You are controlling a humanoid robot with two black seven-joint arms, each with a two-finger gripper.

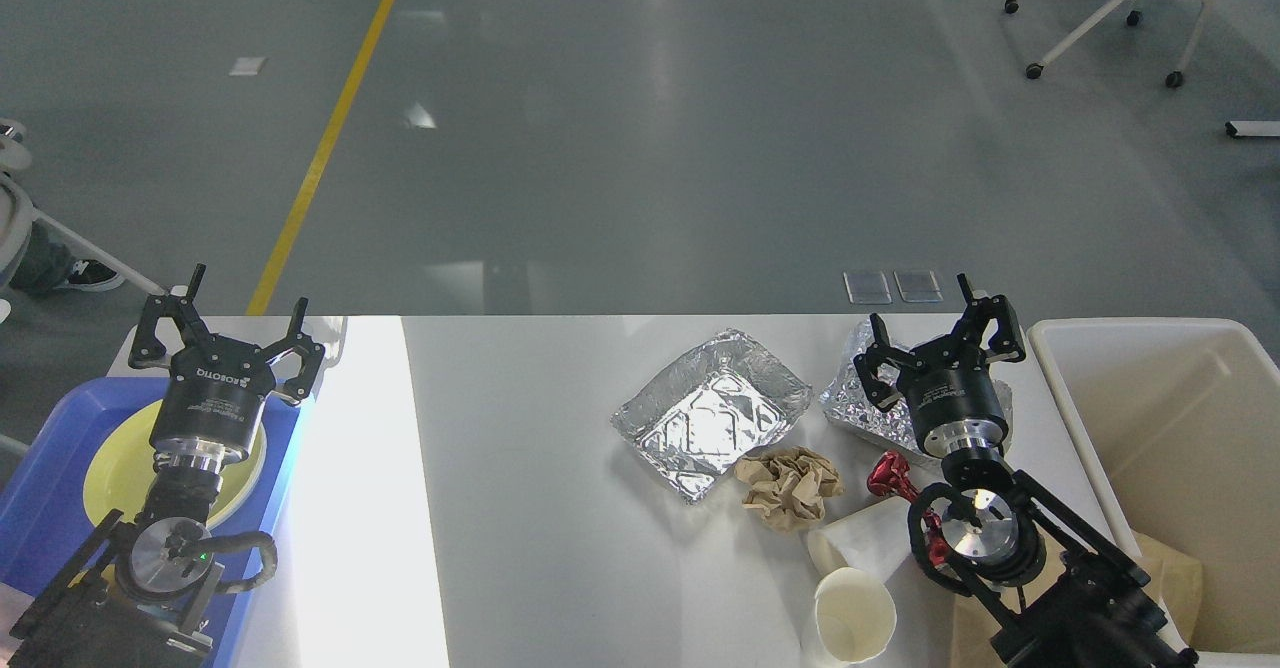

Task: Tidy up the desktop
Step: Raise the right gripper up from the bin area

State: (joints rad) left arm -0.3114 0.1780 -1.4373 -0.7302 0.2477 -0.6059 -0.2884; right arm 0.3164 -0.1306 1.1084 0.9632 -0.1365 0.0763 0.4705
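Observation:
The white desktop [520, 468] carries litter on its right half. An open foil tray [710, 411] lies near the middle, and a second foil piece [858, 388] sits to its right, partly behind my right gripper [935, 328]. A crumpled brown paper ball [788, 486], a red wrapper [890, 478] and two white paper cups [850, 616] [862, 538] lie in front. My right gripper stands open above the second foil piece, holding nothing. My left gripper [228, 313] stands open over the far left, empty.
A blue tray [45, 508] with a yellow plate [115, 463] sits at the left edge under my left arm. A cream bin [1180, 468] stands off the right edge, with brown paper [1170, 573] inside. Office chairs stand on the floor beyond.

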